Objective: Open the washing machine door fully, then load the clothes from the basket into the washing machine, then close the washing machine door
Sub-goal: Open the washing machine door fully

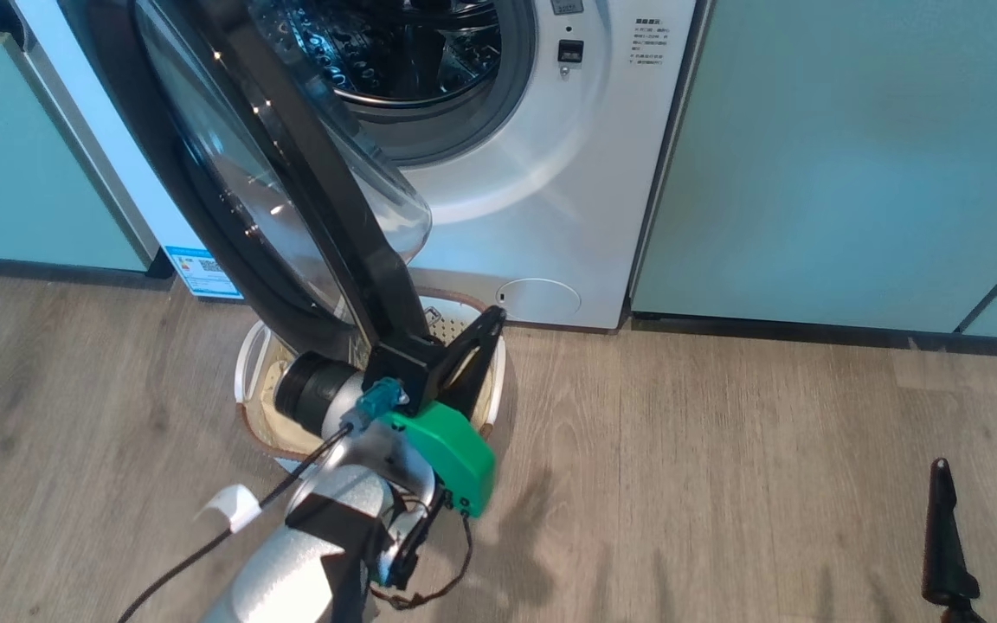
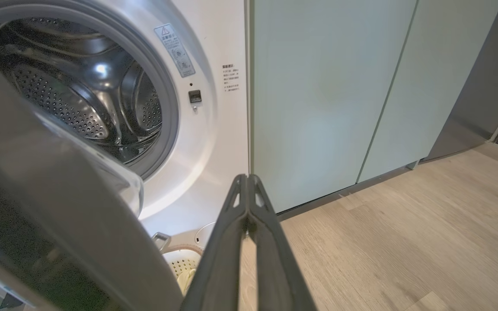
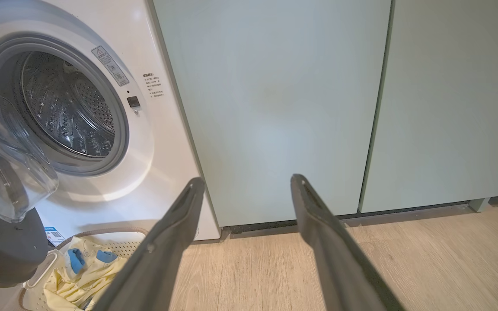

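Note:
The white washing machine (image 1: 550,173) stands with its steel drum (image 2: 80,86) exposed. The washing machine door (image 1: 291,190), black-rimmed with a clear glass bulge, is swung out towards me, nearly edge-on in the head view. My left gripper (image 1: 492,318) is shut with nothing between its fingers. It lies close beside the door's lower free edge, on the drum side, above the basket (image 1: 246,368); contact cannot be told. Pale yellow clothes (image 3: 80,276) with blue patches fill the basket (image 3: 115,231) under the door. My right gripper (image 3: 247,181) hangs open and empty at the lower right (image 1: 983,484).
Pale green cabinet panels (image 1: 853,156) run to the right of the machine and another panel (image 1: 22,156) sits to its left. Wooden floor (image 1: 723,476) spreads in front. A black cable (image 1: 204,545) trails along my left forearm.

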Motion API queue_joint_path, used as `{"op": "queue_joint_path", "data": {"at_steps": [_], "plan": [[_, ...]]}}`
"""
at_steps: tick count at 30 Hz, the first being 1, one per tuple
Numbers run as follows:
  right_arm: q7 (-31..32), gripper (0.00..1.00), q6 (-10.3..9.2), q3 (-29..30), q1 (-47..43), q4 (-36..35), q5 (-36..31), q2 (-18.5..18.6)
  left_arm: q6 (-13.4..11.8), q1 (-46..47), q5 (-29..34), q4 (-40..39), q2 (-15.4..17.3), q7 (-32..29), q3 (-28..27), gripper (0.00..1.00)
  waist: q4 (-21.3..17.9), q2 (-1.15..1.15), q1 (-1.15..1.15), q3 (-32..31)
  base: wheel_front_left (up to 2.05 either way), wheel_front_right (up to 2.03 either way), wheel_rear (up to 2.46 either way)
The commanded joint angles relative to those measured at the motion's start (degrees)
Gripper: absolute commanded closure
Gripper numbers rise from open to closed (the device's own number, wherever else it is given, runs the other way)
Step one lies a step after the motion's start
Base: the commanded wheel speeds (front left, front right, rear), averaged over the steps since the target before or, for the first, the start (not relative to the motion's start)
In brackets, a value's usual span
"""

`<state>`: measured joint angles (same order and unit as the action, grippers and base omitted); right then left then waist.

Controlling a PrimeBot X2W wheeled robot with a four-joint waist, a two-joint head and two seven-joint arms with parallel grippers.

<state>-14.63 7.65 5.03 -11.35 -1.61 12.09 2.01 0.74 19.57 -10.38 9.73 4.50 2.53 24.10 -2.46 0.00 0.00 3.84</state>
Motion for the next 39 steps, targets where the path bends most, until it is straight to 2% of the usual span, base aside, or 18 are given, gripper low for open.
{"op": "queue_joint_path", "data": {"at_steps": [1,24,30,39], "plan": [[-0.37,0.00,-0.16,-1.25,2.15,-1.61,0.11,0.87,-0.52,3.26,-0.46,-1.03,1.07,0.49,-2.56,1.00,-0.05,0.00,0.00,0.03,0.00,0.00,0.00],[-0.37,0.00,-0.16,-0.84,2.68,-1.48,-0.16,0.87,-2.08,5.35,-2.14,4.22,2.66,1.64,-4.37,1.00,0.62,0.00,0.00,0.99,0.00,0.00,0.00],[-0.37,0.00,-0.16,-0.49,2.72,-1.50,-0.09,0.87,-2.46,5.05,-2.71,4.08,2.50,1.46,-4.31,1.00,1.96,0.00,0.00,1.31,0.00,0.00,0.00],[-0.37,0.00,-0.16,-0.23,3.31,-1.45,-0.34,0.87,-3.41,3.70,-3.20,3.30,2.23,2.02,-3.81,1.00,6.44,0.00,0.00,2.23,0.00,0.00,0.00]]}}
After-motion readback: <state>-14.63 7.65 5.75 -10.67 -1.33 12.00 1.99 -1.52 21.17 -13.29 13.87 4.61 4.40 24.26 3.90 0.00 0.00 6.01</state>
